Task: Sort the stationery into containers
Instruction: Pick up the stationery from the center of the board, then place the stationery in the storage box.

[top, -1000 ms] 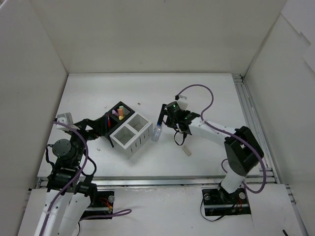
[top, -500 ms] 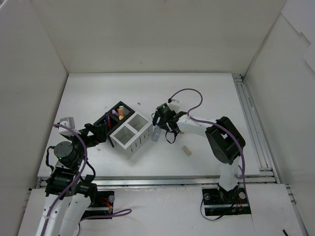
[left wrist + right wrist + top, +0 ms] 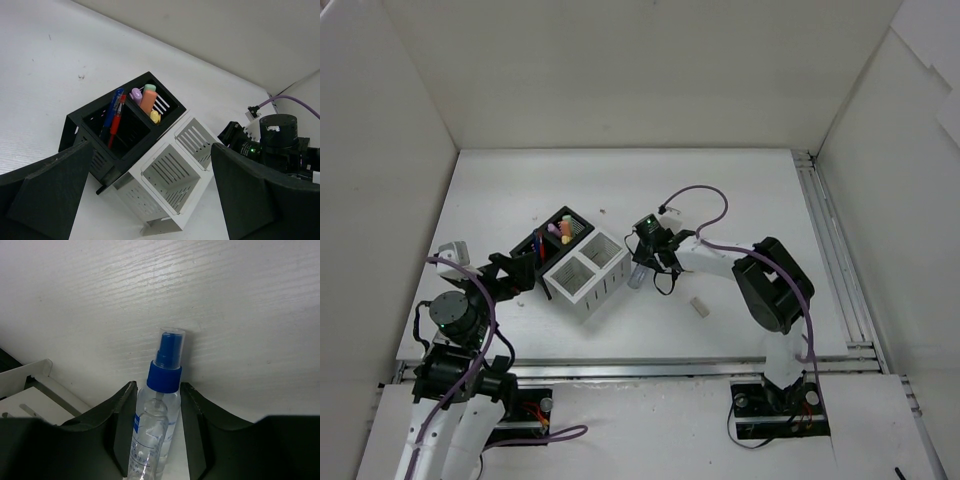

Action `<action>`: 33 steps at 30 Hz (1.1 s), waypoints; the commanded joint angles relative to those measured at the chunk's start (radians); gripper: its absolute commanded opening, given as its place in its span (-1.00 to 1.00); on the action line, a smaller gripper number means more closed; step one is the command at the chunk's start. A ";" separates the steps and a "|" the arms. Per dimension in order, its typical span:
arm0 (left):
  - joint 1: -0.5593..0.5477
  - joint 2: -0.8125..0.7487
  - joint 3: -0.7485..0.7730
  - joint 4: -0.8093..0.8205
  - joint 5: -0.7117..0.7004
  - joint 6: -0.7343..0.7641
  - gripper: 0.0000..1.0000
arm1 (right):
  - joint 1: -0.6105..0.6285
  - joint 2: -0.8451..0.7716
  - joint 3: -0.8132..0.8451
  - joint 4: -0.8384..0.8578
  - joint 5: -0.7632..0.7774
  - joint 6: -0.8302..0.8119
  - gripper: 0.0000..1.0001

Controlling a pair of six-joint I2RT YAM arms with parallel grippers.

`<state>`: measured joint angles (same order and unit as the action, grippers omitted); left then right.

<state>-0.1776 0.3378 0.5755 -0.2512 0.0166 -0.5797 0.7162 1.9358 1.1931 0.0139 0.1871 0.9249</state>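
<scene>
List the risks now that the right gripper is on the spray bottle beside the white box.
1. The right gripper pinches the bottle on its smooth round body; it may slip or pivot during a lift.
2. The white box stands close beside it, unheld; a low carry could knock it.
3. The eraser lies loose near the right arm, which could sweep it aside.

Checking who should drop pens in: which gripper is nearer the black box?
Left. The left gripper sits open just beside the black box; the right gripper is on the far side of the white box, closed on the spray bottle.
</scene>
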 commanded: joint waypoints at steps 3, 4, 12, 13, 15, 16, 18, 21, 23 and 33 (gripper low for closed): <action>-0.003 -0.029 0.009 0.047 -0.050 -0.008 0.99 | 0.002 0.008 0.016 -0.008 0.032 -0.006 -0.58; -0.003 -0.031 0.007 0.044 -0.056 -0.008 0.99 | 0.002 -0.003 0.014 -0.008 0.041 -0.029 -0.66; -0.003 -0.054 0.000 0.047 -0.084 -0.008 0.99 | 0.023 -0.339 -0.090 0.171 0.199 -0.337 -1.00; -0.003 -0.051 -0.002 0.047 -0.084 -0.015 0.99 | 0.031 -0.372 -0.096 0.235 0.204 -0.424 -1.00; -0.003 -0.046 -0.012 0.064 -0.080 -0.020 0.99 | 0.049 -0.438 -0.107 0.352 0.169 -0.524 -1.00; -0.003 -0.043 -0.017 0.072 -0.076 -0.026 0.99 | 0.058 -0.461 -0.104 0.388 0.135 -0.608 -1.00; -0.003 -0.039 -0.019 0.082 -0.072 -0.028 0.99 | 0.081 -0.471 -0.104 0.460 0.079 -0.682 -1.00; -0.003 -0.031 -0.006 0.079 -0.061 -0.026 0.99 | 0.091 -0.449 -0.096 0.631 -0.066 -0.779 -1.00; -0.003 -0.034 0.004 0.075 -0.058 -0.020 0.99 | 0.103 -0.407 -0.069 0.673 -0.163 -0.826 -1.00; -0.003 -0.054 0.017 0.035 -0.052 -0.020 0.99 | 0.131 -0.225 -0.024 0.886 -0.386 -0.986 -1.00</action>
<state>-0.1776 0.2768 0.5411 -0.2466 -0.0486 -0.5911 0.8425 1.7298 1.1145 0.7033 -0.1036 -0.0013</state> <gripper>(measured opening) 0.996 0.334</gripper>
